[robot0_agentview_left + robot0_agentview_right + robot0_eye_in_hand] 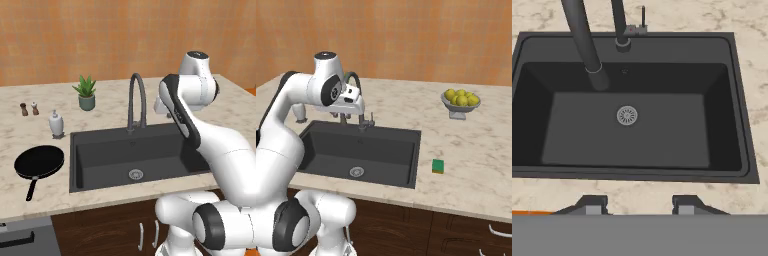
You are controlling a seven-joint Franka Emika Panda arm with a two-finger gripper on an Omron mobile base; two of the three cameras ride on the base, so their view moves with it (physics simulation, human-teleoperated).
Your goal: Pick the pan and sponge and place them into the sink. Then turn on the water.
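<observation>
Across the back of the kitchen runs a marble counter point(30, 200), and set into it is the sink point(100, 155), a dark basin with a round drain point(136, 174) in its floor and nothing lying in it. Above the sink hangs the robot's arm point(200, 135), its gripper point(641, 206) looking straight down into the basin with both fingers point(592, 205) parted and nothing between them. The tall arched faucet point(136, 100) stands at the back rim, with no water running. The pan point(39, 162) sits on the counter left of the sink, handle toward the front edge. Right of the sink stands a bowl of lemons point(460, 102). The sponge point(438, 166) lies on the counter just right of the sink, green side up.
</observation>
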